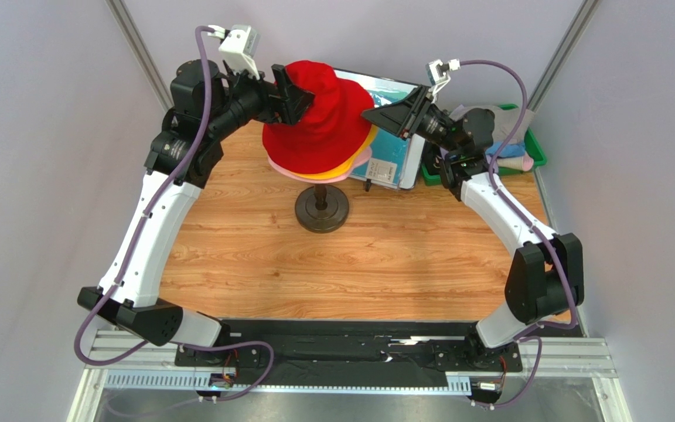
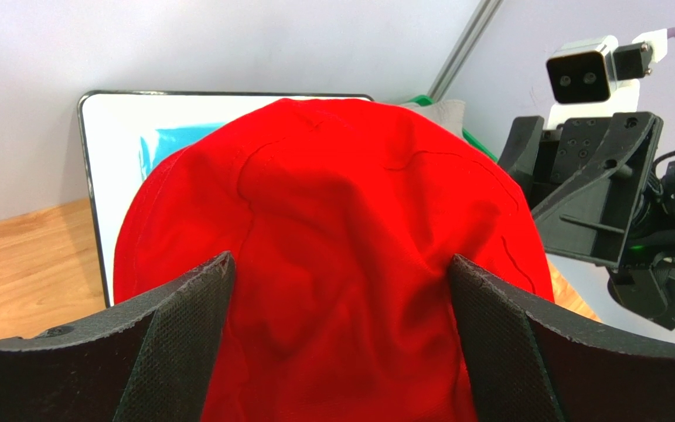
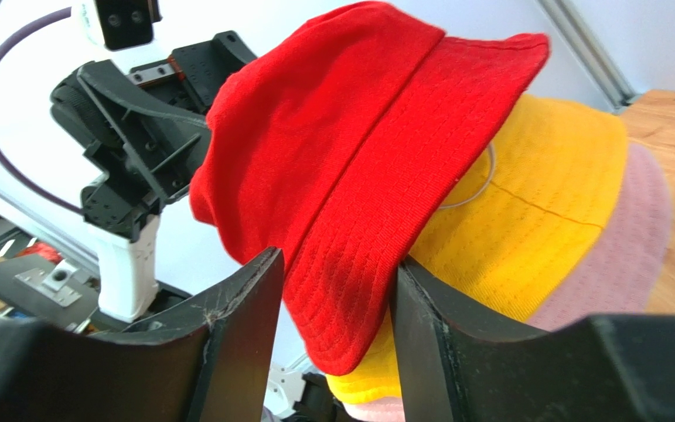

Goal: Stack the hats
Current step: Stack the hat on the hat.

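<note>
Hats (image 1: 323, 132) stacked, one red hat (image 3: 359, 132), one yellow hat (image 3: 526, 220), one pink hat (image 3: 631, 255)

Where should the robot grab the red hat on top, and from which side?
By its brim, coming in from the side. The red hat is soft, and its brim sticks out loose over the yellow hat, so two fingers can pinch that thin flap. The right gripper has a finger on each side of it there.
</note>
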Motion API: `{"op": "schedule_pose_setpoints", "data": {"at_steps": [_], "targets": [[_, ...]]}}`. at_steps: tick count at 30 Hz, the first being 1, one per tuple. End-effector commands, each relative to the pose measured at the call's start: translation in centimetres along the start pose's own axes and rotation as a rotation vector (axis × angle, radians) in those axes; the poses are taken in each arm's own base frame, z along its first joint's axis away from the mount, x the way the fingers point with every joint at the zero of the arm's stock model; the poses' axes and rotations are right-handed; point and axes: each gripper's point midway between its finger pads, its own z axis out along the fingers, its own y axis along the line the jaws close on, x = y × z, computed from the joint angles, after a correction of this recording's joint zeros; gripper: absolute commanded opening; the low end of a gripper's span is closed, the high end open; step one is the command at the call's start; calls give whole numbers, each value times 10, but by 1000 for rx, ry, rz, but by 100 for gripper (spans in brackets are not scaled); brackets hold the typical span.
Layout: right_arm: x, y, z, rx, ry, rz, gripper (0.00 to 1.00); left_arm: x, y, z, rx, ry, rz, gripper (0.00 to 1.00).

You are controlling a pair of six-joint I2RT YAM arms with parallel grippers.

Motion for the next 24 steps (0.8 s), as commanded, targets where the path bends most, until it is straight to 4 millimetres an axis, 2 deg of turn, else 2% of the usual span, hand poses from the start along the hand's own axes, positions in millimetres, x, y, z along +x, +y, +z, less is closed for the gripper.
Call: {"op": "schedule_pose_setpoints", "data": {"at_steps": [1, 6, 7, 9, 12, 13, 16, 18, 19, 21, 22, 24], "targets": [[11, 39, 6, -132, 26, -28, 51, -10, -6, -3, 22, -35, 13, 94], [23, 36, 11, -169, 28, 29, 49, -5, -4, -3, 16, -27, 9, 94], [22, 43, 10, -200, 19, 35, 49, -6, -4, -3, 15, -29, 11, 94], [24, 44, 9, -213, 5, 51, 50, -5, -3, -3, 15, -27, 12, 94], [29, 40, 15, -184, 20, 45, 55, -4, -4, -3, 21, -26, 8, 94], [32, 33, 17, -149, 29, 58, 56, -3, -5, -2, 27, -24, 3, 94], [37, 32, 21, -131, 32, 43, 54, -4, -7, -3, 32, -27, 0, 94], [39, 29, 22, -120, 33, 50, 45, -4, -7, -4, 31, -29, 2, 94], [40, 26, 23, -110, 32, 56, 27, -4, -7, -4, 31, -29, 2, 94], [44, 16, 22, -69, 38, 72, 0, -3, -7, -5, 31, -29, 2, 94], [43, 14, 21, -50, 22, 69, 0, -4, -7, -7, 31, -32, 4, 94], [54, -8, 13, 31, 17, 80, 0, -6, -7, -9, 24, -39, 8, 94]]}}
